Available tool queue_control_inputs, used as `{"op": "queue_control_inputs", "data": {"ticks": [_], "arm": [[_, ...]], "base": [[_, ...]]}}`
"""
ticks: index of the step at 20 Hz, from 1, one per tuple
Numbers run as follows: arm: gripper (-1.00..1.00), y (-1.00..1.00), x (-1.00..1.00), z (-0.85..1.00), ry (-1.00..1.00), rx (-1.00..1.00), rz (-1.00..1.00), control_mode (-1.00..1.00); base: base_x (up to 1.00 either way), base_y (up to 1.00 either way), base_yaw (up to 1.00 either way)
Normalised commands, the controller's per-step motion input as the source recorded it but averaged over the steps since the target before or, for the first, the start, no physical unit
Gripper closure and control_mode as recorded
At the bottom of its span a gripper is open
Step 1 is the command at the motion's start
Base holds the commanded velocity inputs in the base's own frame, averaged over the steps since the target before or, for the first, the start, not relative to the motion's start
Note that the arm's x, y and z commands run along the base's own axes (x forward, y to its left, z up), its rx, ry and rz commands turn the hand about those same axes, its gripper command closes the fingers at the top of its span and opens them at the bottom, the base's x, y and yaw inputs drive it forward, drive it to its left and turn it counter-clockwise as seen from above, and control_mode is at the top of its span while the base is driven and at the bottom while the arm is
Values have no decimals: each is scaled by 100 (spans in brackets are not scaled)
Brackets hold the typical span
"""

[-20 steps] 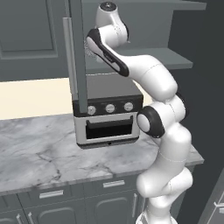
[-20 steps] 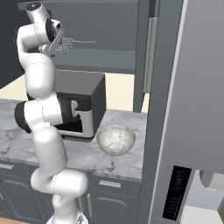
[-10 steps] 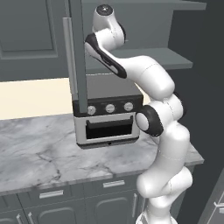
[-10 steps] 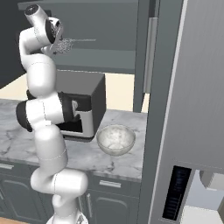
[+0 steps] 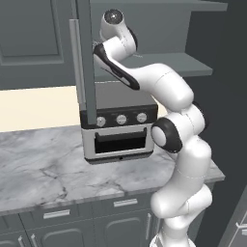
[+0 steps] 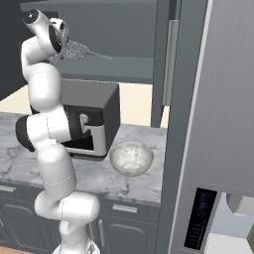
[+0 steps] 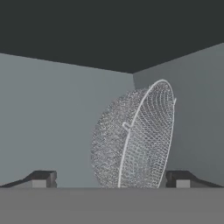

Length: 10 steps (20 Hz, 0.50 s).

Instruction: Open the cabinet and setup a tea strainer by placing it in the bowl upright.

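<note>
The gripper is reaching into the open cabinet, its jaws holding the tea strainer off the shelf. The bowl is sitting on the counter, just right of the toaster oven

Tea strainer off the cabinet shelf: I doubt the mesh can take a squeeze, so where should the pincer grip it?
Nowhere new: the tea strainer is already held between the pincer tips, rim edge-on toward the hand.
</note>
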Motion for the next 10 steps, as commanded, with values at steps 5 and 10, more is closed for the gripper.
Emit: {"op": "queue_control_inputs", "data": {"ticks": [5,10], "arm": [[-100,3,1,-24,0,0,4,-100],[-100,0,20,-14,0,0,1,-100]], "base": [[0,0,0],[0,0,0]]}}
